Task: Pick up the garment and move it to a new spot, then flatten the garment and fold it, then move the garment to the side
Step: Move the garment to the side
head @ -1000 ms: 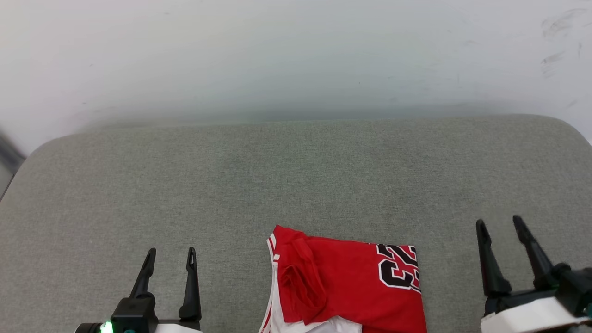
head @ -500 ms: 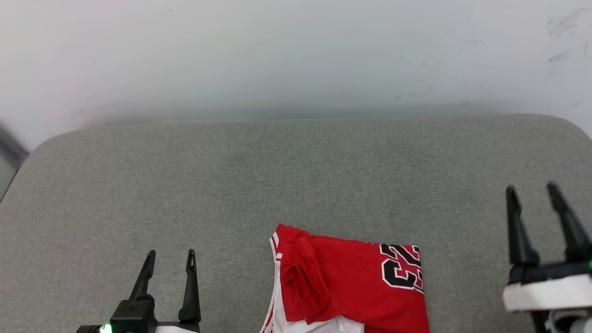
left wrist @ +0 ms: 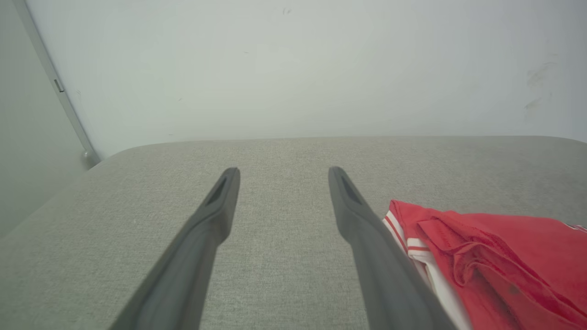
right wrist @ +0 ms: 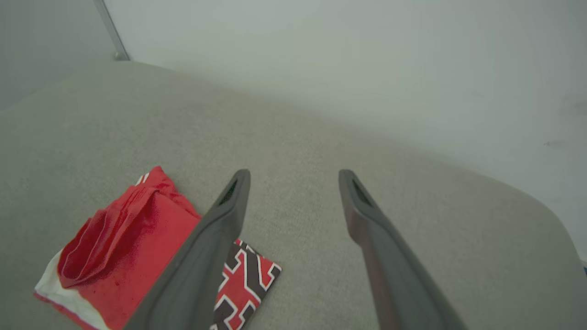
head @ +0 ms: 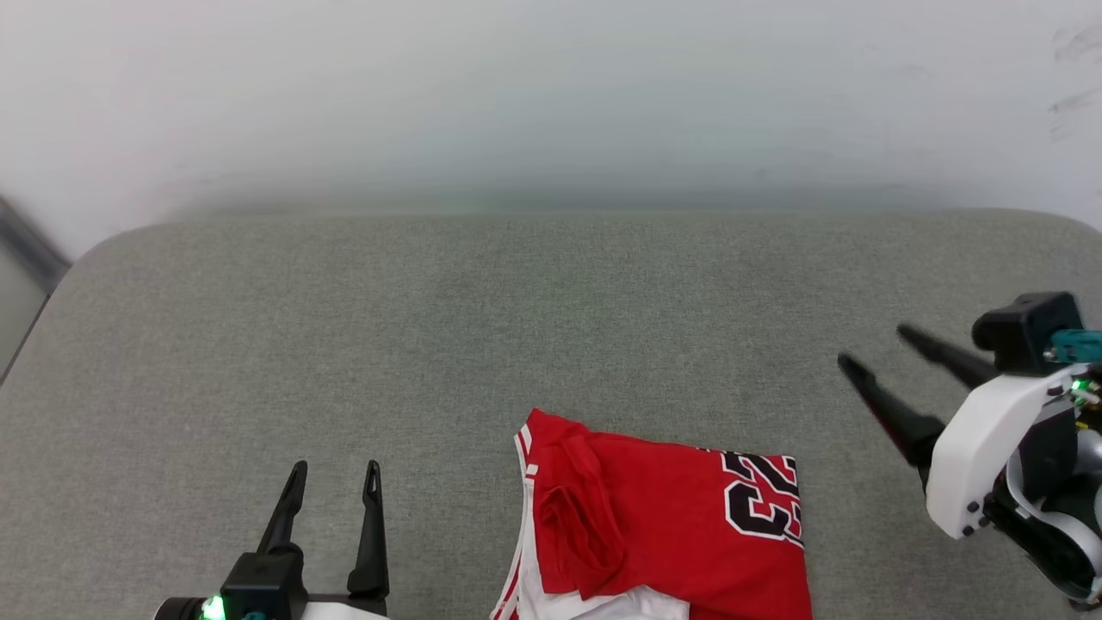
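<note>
Garment: the red garment [head: 663,525] lies folded on the grey cushion [head: 551,327], near its front edge and a little right of centre, between the two grippers and touching neither.
Cut off: the bottom of the head view cuts off the garment's near edge and white part. The left gripper's body runs off that same edge, and the right arm off the right edge.
Covered: in the right wrist view one dark finger [right wrist: 202,256] crosses the number print. In the left wrist view a finger [left wrist: 376,256] hides part of the striped trim.
Hard to make out: faint dark smudges on the pale wall [head: 551,103], upper right.
Writing: the number print [head: 762,508] is black outlined in white and looks like 23 seen upside down, at the garment's right end.
Left gripper: the left gripper [head: 336,467] hovers left of the garment, jaws spread wide, nothing between them.
Right gripper: the right gripper [head: 873,344] is raised on the right, fingers pointing left, jaws wide apart and empty.
</note>
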